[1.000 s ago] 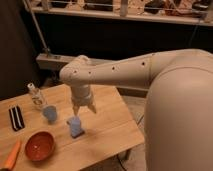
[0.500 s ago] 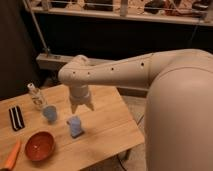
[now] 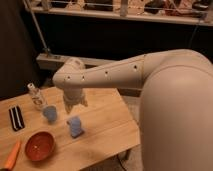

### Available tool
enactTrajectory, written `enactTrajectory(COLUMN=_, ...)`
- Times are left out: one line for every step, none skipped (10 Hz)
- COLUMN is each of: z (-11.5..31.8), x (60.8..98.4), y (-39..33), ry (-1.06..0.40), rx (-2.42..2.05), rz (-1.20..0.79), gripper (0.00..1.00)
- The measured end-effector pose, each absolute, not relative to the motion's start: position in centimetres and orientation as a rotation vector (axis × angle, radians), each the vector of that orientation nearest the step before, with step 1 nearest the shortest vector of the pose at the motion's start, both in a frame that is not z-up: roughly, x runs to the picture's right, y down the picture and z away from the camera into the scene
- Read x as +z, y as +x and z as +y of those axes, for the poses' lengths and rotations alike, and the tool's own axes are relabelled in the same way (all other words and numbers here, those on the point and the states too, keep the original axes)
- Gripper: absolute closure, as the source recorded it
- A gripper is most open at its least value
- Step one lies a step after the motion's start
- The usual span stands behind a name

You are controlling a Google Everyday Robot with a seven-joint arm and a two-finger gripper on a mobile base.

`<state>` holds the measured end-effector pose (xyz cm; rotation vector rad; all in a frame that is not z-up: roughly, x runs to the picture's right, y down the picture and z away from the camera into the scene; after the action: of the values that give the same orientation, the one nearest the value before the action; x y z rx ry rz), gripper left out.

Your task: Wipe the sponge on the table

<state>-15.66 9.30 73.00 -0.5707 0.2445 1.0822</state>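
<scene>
The sponge [image 3: 75,126] is a small light-blue block standing near the middle of the wooden tabletop [image 3: 107,122], with nothing touching it. The gripper [image 3: 75,107] hangs at 12 o'clock from it, close above, its fingers apart and nothing between them. The white arm [image 3: 115,70] hides part of the tabletop's far edge. An orange carrot-like thing [image 3: 11,157] at 8 o'clock is cut off by the frame's corner. A black striped object [image 3: 16,118] at 9 o'clock is hard to identify. A pale-blue cup [image 3: 50,114] stands at 10 o'clock near the sponge, with a clear bottle [image 3: 36,96] beyond it. A red-brown bowl [image 3: 40,146] sits at 8 o'clock.
</scene>
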Motion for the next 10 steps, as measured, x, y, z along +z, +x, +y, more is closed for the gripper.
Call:
enactTrajectory(z=9.7, x=73.4, y=-15.7, ry=-0.569, rx=1.073, rz=0.251, gripper=0.35)
enactTrajectory(z=10.4, x=74.0, y=-15.9, ry=-0.565, rx=1.062, rz=0.268, gripper=0.35)
enactTrajectory(z=10.9, x=74.4, y=-16.2, ry=-0.562, rx=1.056, rz=0.281, gripper=0.35)
enactTrajectory(z=12.0, x=75.2, y=-16.8, ry=-0.556, rx=1.050, rz=0.308, gripper=0.35)
enactTrajectory(z=12.6, x=75.6, y=-17.1, ry=-0.555, rx=1.048, rz=0.318, gripper=0.35)
enactTrajectory(z=13.3, x=76.1, y=-17.3, ry=-0.554, rx=1.045, rz=0.329, gripper=0.35)
enactTrajectory(z=14.2, x=76.6, y=-17.7, ry=-0.552, rx=1.043, rz=0.330, gripper=0.35)
enactTrajectory(z=14.8, x=76.9, y=-17.9, ry=-0.551, rx=1.044, rz=0.330, gripper=0.35)
enactTrajectory(z=15.4, x=77.2, y=-18.0, ry=-0.550, rx=1.051, rz=0.326, gripper=0.35)
enactTrajectory(z=16.3, x=77.8, y=-18.1, ry=-0.556, rx=1.070, rz=0.325, gripper=0.35)
